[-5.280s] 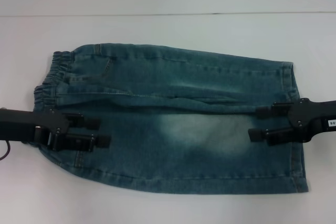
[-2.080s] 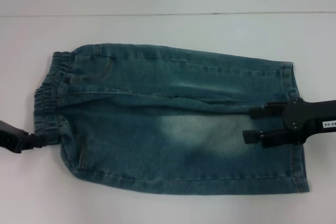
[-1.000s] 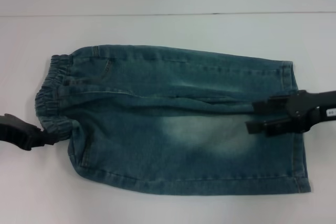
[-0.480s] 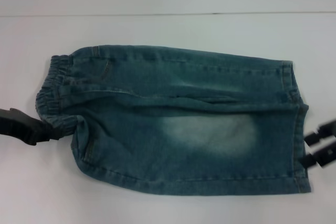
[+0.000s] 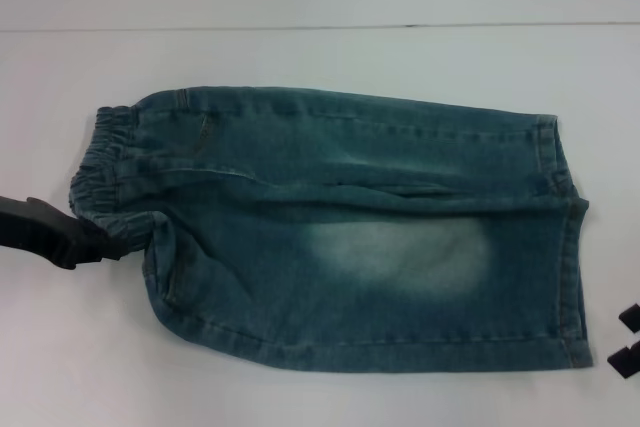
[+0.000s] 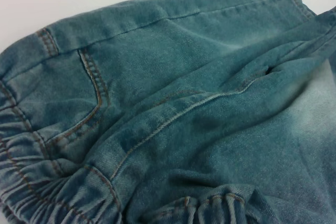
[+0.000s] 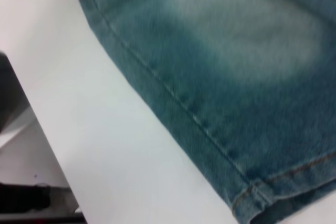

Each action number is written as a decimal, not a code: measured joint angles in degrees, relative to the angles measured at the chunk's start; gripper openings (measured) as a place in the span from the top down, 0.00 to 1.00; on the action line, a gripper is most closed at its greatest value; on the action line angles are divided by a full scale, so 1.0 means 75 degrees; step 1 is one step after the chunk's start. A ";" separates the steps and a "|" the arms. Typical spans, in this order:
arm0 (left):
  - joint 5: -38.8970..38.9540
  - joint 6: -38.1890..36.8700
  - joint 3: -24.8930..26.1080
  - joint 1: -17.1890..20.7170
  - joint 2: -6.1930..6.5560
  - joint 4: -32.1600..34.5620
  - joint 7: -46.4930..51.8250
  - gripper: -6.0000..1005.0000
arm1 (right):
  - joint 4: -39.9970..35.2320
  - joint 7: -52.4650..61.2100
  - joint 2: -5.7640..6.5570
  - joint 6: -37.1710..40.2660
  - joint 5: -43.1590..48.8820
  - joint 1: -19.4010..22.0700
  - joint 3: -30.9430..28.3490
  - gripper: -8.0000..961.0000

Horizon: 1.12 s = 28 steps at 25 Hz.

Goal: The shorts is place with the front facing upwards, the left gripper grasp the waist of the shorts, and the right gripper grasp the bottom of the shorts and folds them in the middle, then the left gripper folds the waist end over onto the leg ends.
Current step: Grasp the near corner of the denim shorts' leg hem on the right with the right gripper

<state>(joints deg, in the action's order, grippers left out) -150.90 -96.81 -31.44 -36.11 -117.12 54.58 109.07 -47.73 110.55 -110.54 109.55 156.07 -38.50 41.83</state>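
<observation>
The blue denim shorts (image 5: pixel 350 237) lie on the white table (image 5: pixel 300 397), spread out with the legs side by side, with the elastic waist (image 5: pixel 100 162) at the left and the leg ends (image 5: pixel 565 237) at the right. My left gripper (image 5: pixel 105 244) is shut on the near corner of the waist, which is bunched and pulled inward. The left wrist view shows the pocket seam (image 6: pixel 94 93) and gathered waistband (image 6: pixel 31 182) up close. My right gripper (image 5: pixel 627 337) sits off the shorts at the right edge, open and holding nothing. The right wrist view shows the shorts' near edge seam (image 7: pixel 173 98).
The table's back edge (image 5: pixel 320 26) runs across the far side. In the right wrist view the table's edge (image 7: pixel 31 114) drops off to a dark area beside it. Bare white tabletop (image 7: pixel 115 150) surrounds the shorts.
My left gripper has closed on the waist corner and dragged it to the right. My right gripper has stayed open and moved from over the leg end to the right edge.
</observation>
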 joint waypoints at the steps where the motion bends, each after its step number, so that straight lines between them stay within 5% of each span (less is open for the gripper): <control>1: 0.0000 0.0000 -0.0002 -0.0003 -0.0003 0.0003 0.0003 0.95 | 0.0041 0.0000 -0.0007 -0.0019 0.0025 -0.0002 0.0040 0.07; 28: 0.0006 0.0066 0.0014 -0.0013 -0.0015 0.0012 0.0003 0.95 | 0.1122 0.0036 -0.0240 -0.0938 0.0062 -0.0403 0.0649 0.08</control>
<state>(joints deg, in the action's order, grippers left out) -150.86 -96.32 -31.33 -36.21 -117.24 54.67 109.09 -39.31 110.82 -112.34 102.51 156.54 -41.52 46.70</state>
